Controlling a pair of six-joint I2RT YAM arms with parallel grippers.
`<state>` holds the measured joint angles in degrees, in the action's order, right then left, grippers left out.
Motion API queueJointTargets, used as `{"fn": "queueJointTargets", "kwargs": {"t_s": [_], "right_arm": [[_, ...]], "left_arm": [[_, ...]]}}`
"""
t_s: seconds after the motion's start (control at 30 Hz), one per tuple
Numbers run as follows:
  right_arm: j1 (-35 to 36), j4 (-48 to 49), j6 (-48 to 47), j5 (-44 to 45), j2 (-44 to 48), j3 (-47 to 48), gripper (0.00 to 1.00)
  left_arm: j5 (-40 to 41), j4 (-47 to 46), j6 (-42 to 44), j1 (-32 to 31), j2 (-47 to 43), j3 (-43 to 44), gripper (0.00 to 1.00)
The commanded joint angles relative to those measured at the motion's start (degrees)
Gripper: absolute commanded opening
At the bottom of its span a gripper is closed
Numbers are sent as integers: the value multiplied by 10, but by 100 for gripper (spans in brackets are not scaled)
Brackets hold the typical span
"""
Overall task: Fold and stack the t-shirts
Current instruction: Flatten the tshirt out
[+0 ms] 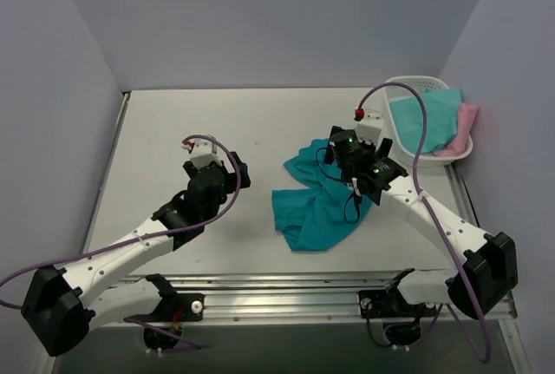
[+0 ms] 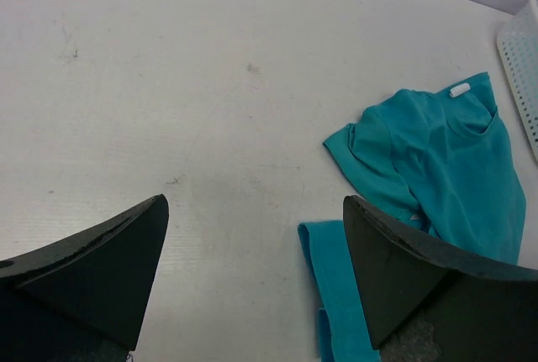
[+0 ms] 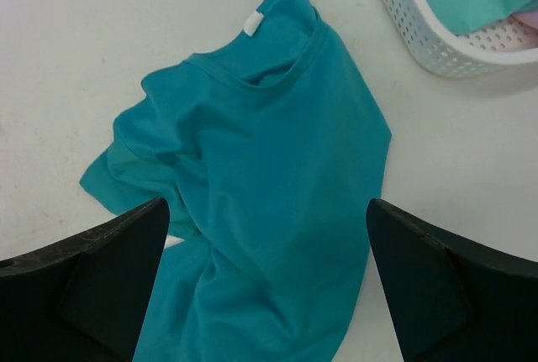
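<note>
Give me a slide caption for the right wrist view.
Open right tool above the crumpled teal t-shirt, white basket at upper right.

White arms (image 1: 130, 251), blk joints (image 1: 54, 309), purple cables (image 1: 421, 127)

Bright, even, diffuse light leaves only faint, soft shadows on the worktop (image 1: 173, 131). No glare shows. All three views are sharp, with little distortion at the edges.

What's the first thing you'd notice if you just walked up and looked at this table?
A crumpled deep teal t-shirt lies near the middle of the table, with the right gripper wide open just above it. At the far right corner, a white basket holds an aqua shirt and a pink shirt.
</note>
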<state>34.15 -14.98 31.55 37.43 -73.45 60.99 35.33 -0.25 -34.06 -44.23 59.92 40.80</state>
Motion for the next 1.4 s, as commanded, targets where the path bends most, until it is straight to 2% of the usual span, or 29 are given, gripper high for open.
{"fn": "queueJointTargets", "kwargs": {"t_s": [0.0,0.1,0.17,0.23,0.27,0.37,0.47,0.6,0.67,0.73,0.83,0.93,1.07,1.17,1.27,1.33,1.37], "right_arm": [[-8,14,2,-32,-6,-20,100],[-8,21,-9,-43,-34,-10,100],[-13,61,-29,-67,-45,-10,100],[-49,129,-56,-117,-70,-21,100],[-73,139,-59,-179,-107,-16,100],[-123,141,-59,-266,-171,31,100],[-123,145,-61,-276,-253,70,100],[-121,119,-67,-278,-319,131,100],[-111,130,-69,-279,-310,123,100],[-93,137,-67,-266,-299,102,100],[-65,124,-70,-237,-272,84,100],[-41,107,-70,-209,-238,73,100],[-30,86,-76,-193,-185,63,100],[-30,73,-82,-178,-152,55,100],[-30,61,-88,-167,-127,48,100],[-30,56,-90,-163,-118,42,100],[-30,57,-90,-161,-110,40,100]], "left_arm": [[-3,-15,-8,-2,23,9,94],[-16,-24,-14,-2,42,18,94],[-25,-31,-18,-2,53,18,94],[-34,-45,-21,-2,61,18,94],[-38,-47,-26,-2,74,24,94],[-50,-37,-38,-12,107,38,94],[-38,-48,-46,-43,135,43,94],[-27,-62,-59,-69,157,39,94],[-19,-62,-64,-91,160,39,94],[24,-35,-69,-120,161,57,94],[147,57,-77,-218,189,95,94],[143,105,-131,-252,218,123,94],[126,46,-192,-269,229,76,94],[145,38,-245,-271,226,44,94],[162,13,-264,-270,195,4,94],[159,-48,-247,-267,163,-42,94],[150,-130,-212,-261,154,-62,94]]}}
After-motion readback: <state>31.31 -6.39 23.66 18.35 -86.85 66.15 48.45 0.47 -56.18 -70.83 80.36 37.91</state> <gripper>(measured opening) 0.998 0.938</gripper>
